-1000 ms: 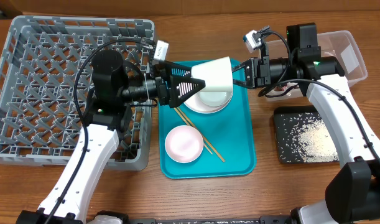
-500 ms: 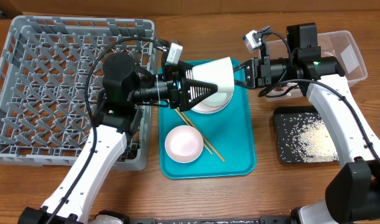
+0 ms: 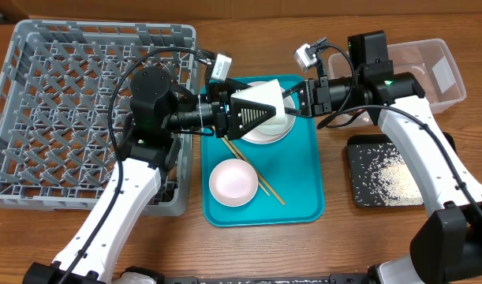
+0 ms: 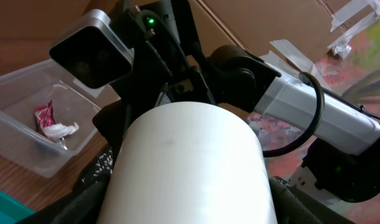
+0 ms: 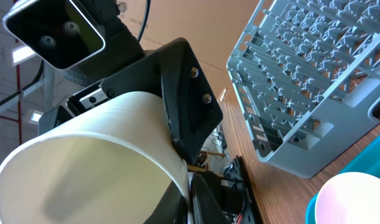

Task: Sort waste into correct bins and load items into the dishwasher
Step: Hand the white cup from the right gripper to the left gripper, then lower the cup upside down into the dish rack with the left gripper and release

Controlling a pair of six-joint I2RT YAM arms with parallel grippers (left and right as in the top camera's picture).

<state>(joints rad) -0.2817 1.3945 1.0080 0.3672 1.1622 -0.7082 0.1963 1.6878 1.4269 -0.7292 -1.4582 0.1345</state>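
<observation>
- The small white cup (image 3: 266,96) is held on its side in the air over the teal tray (image 3: 304,185), high above the white plate (image 3: 260,136).
- Its rim is pinched by the clenched right gripper (image 3: 291,98).
- Its base end is straddled by the left gripper (image 3: 266,109); whether those fingers press it or stand clear cannot be told.
- The pink bowl (image 3: 233,182) and the chopsticks (image 3: 270,191) are seen lying on the tray, with the grey dish rack (image 3: 67,95) beside it.
</observation>
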